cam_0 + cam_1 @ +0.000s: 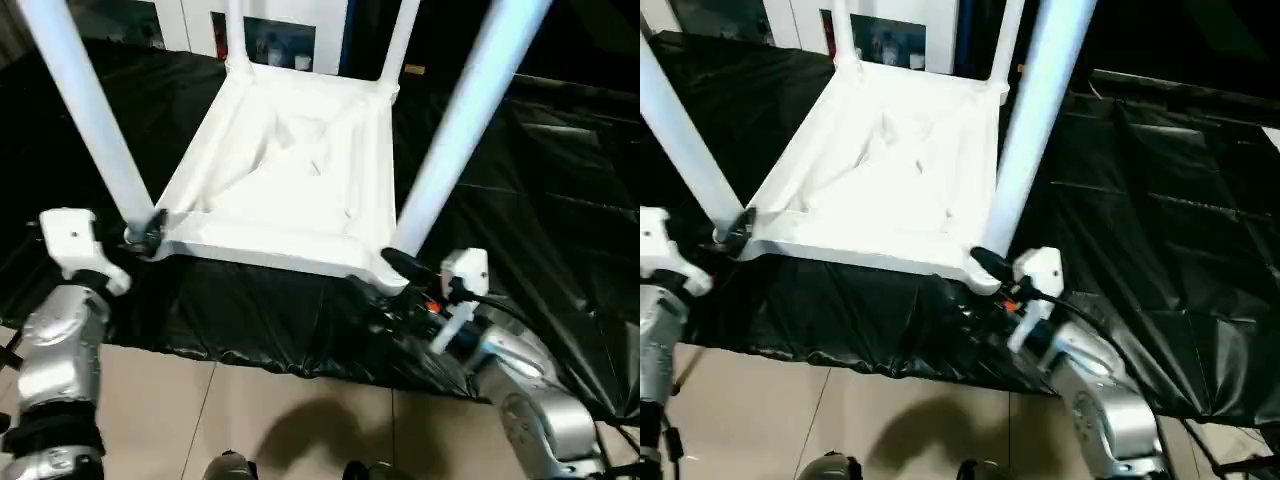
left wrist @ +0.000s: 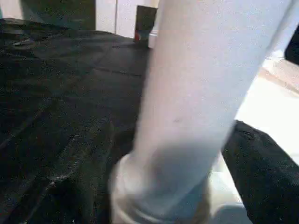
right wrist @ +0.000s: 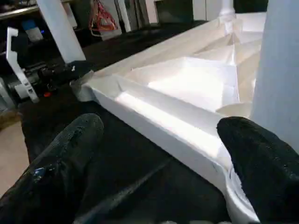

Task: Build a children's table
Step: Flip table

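I see the children's table (image 1: 290,180) lying upside down on a black sheet (image 1: 560,200), ribbed underside up, all four legs standing in their corner sockets. My left gripper (image 1: 148,232) sits at the near-left corner — its fingers (image 2: 266,177) are spread wide around the base of the near-left leg (image 1: 90,120), one dark pad beside the tube, though I cannot tell if it touches. My right gripper (image 3: 163,172) is at the near-right corner — fingers (image 3: 65,154) wide apart, holding nothing, one pad just beside the socket of the near-right leg (image 1: 470,110). A white cabinet (image 1: 280,30) stands behind.
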Motion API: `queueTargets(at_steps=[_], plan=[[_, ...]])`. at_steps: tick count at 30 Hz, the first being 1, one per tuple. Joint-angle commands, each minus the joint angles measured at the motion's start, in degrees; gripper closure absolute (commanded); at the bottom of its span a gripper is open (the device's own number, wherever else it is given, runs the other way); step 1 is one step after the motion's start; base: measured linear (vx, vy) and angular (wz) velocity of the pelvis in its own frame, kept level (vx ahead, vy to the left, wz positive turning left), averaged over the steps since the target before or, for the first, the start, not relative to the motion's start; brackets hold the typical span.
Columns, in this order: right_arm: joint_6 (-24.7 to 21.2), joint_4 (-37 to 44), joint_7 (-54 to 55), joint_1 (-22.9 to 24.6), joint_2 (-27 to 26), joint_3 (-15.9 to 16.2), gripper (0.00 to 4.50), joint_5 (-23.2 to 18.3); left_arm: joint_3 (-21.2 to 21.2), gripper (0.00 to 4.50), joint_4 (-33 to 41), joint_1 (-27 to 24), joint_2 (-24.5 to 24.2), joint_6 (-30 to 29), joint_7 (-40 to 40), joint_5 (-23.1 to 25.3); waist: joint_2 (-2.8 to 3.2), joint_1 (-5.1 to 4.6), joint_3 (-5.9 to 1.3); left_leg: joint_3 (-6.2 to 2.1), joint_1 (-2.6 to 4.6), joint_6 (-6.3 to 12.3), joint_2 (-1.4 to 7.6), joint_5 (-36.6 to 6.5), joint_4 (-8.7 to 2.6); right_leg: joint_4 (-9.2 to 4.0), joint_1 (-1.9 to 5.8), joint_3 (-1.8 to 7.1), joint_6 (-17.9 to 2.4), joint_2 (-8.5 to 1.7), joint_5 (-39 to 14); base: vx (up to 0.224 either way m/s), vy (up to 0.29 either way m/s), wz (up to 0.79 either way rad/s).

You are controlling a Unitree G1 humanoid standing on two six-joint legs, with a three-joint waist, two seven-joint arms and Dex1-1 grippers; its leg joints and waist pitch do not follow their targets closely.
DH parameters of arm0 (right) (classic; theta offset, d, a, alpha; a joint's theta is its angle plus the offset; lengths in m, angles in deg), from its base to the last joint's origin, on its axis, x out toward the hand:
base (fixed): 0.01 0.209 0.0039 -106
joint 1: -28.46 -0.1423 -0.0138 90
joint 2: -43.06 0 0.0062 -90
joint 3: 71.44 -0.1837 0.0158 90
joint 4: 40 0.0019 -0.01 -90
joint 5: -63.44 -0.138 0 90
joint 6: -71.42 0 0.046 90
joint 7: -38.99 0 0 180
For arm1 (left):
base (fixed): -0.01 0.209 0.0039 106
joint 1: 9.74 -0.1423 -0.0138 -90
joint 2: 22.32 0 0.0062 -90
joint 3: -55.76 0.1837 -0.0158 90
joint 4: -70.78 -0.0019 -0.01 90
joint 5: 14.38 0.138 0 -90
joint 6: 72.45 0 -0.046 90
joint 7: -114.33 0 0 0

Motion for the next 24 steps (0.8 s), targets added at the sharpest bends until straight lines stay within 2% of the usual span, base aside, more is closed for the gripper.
queueTargets(at_steps=[1,2,4,5,7,8,10,11,12,15,17,20,21,24], plan=[[-1.4,1.4,-0.8,0.3,1.2,0.8,0.0,1.0,1.3,0.61,-0.2,0.9,0.4,0.9,-0.3,-0.1,0.62,-0.17,-3.13,-0.2,0.55,3.41,2.3,-5.2,-4.68,-2.8,2.69,3.02,-11.8,-3.98,-3.8,0.0,0.0,0.0],[-1.4,1.3,-0.7,0.0,1.4,1.7,0.0,1.9,1.2,0.69,-0.2,0.9,0.5,1.0,0.0,0.0,0.46,-0.26,-3.17,-0.19,0.49,3.49,2.29,-5.0,-4.65,-2.81,2.72,2.99,-11.7,-3.94,-3.7,0.0,0.0,0.0],[-1.4,1.3,-0.6,-0.2,1.6,2.4,0.0,2.5,1.2,0.82,-0.2,0.8,0.6,1.1,0.2,0.0,0.51,-0.24,-3.11,-0.18,0.52,3.41,2.25,-5.1,-4.67,-2.85,2.67,2.97,-11.6,-3.93,-4.1,0.0,0.0,0.0],[-2.0,1.2,-1.1,-0.8,1.6,3.9,0.0,2.8,0.9,0.93,0.1,0.7,0.9,0.9,1.0,0.0,0.35,-0.28,-3.15,-0.21,0.52,3.48,2.29,-4.9,-4.65,-2.79,2.68,2.97,-11.5,-3.97,-4.2,0.0,0.0,0.0],[-2.2,1.2,-1.5,-1.1,1.6,4.9,0.0,3.0,0.7,1.11,0.3,0.6,1.1,0.7,1.5,-0.1,0.46,-0.36,-3.13,-0.24,0.56,3.56,2.33,-4.8,-4.63,-2.74,2.62,2.94,-11.7,-3.92,-4.0,0.0,0.0,0.0],[-2.2,1.1,-1.8,-1.4,1.5,5.8,0.0,3.4,0.6,1.18,0.4,0.6,1.2,0.7,1.8,-0.1,0.17,-0.38,-3.12,-0.2,0.54,3.64,2.34,-4.8,-4.63,-2.76,2.63,2.93,-11.6,-3.91,-4.0,0.0,0.0,0.0],[-2.1,1.0,-2.2,-1.7,1.4,6.8,0.0,3.9,0.6,1.44,0.4,0.6,1.3,0.6,2.1,-0.1,0.38,-0.28,-3.08,-0.16,0.63,3.56,2.37,-5.0,-4.64,-2.82,2.5,2.99,-11.6,-3.98,-4.5,0.0,0.0,0.0],[-1.9,1.0,-2.8,-1.9,1.6,8.1,0.0,4.5,0.6,1.44,0.4,0.5,1.2,0.5,2.2,-0.2,-0.09,-0.31,-3.03,-0.11,0.68,3.5,2.42,-5.1,-4.66,-2.85,2.45,3.0,-11.5,-3.91,-4.6,0.0,0.0,0.0],[-1.8,1.0,-3.1,-2.0,1.6,8.8,0.0,4.8,0.7,1.55,0.5,0.5,1.2,0.5,2.2,-0.3,0.05,-0.24,-3.04,-0.15,0.64,3.34,2.4,-4.9,-4.68,-2.74,2.52,2.98,-11.5,-3.94,-4.6,0.0,0.0,0.0],[-1.8,0.8,-3.5,-2.5,1.5,9.8,0.0,5.2,0.9,1.8,0.6,0.5,1.2,0.1,2.1,-0.5,0.15,-0.23,-2.97,-0.21,0.75,2.84,2.52,-5.1,-4.75,-2.69,2.43,2.96,-11.6,-3.93,-3.9,0.0,0.0,0.0],[-1.6,0.6,-4.6,-3.3,1.8,10.8,0.0,5.4,1.1,2.03,0.9,0.5,1.4,-0.7,2.3,-0.7,-0.17,-0.21,-2.71,-0.08,0.71,2.71,2.46,-5.9,-4.84,-2.72,2.45,3.02,-11.3,-3.98,-4.5,0.0,0.0,0.0],[-1.1,-0.2,-5.1,-4.2,1.8,11.8,0.0,6.1,1.5,2.09,1.3,0.5,1.6,-1.5,2.3,-0.9,-0.16,-0.24,-2.66,-0.05,0.72,2.44,2.47,-6.3,-4.86,-2.8,2.35,3.07,-10.9,-4.01,-5.5,0.0,0.0,0.0],[-0.8,-0.6,-5.3,-4.6,1.7,12.1,0.0,6.5,1.7,2.13,1.6,0.5,1.8,-1.9,2.0,-1.1,-0.32,-0.2,-2.57,-0.04,0.66,2.36,2.46,-6.2,-4.85,-2.8,2.34,3.11,-10.8,-4.06,-5.7,0.0,0.0,0.0],[-0.6,-1.3,-5.4,-5.2,1.5,12.4,0.0,6.9,2.4,2.2,2.3,0.4,2.0,-3.1,1.7,-1.3,-0.32,-0.2,-2.64,0.03,0.69,2.48,2.45,-4.9,-4.76,-2.61,2.32,3.09,-11.1,-4.01,-4.4,0.0,0.0,0.0]])
